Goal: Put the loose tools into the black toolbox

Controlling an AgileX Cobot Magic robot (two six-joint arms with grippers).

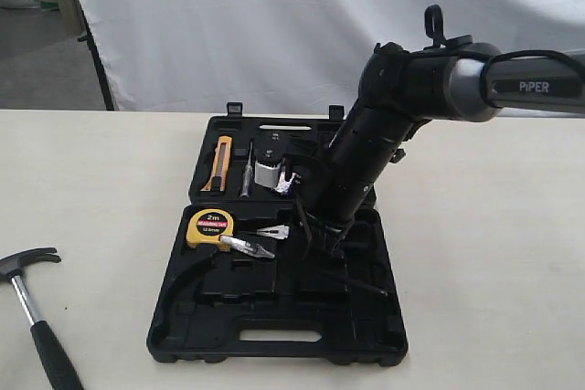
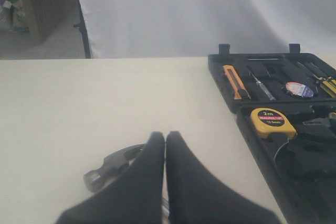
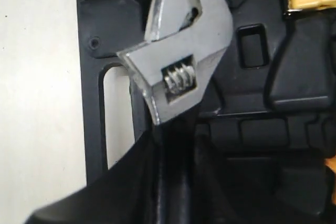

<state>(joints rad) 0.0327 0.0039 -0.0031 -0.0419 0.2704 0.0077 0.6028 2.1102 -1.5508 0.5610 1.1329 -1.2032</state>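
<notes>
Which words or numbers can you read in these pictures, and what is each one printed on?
"PIPER": on the right arm.
"2m": on the yellow tape measure lying in the black toolbox.
Smaller print under "2m": "MEASURING TAPE" and "12.5mm".
Label on the small round tape roll: blurred, unreadable.

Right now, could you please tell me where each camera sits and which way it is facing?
Exterior: off the arms, facing the white backdrop across the table; looks down on the open black toolbox; the right arm shows.
Left wrist: on that wrist, low, looking over the table; the shut left hand shows.
Right wrist: on that wrist, looking down into the toolbox; the right hand grips the wrench.
Shared: exterior and left wrist both show the hammer.
</notes>
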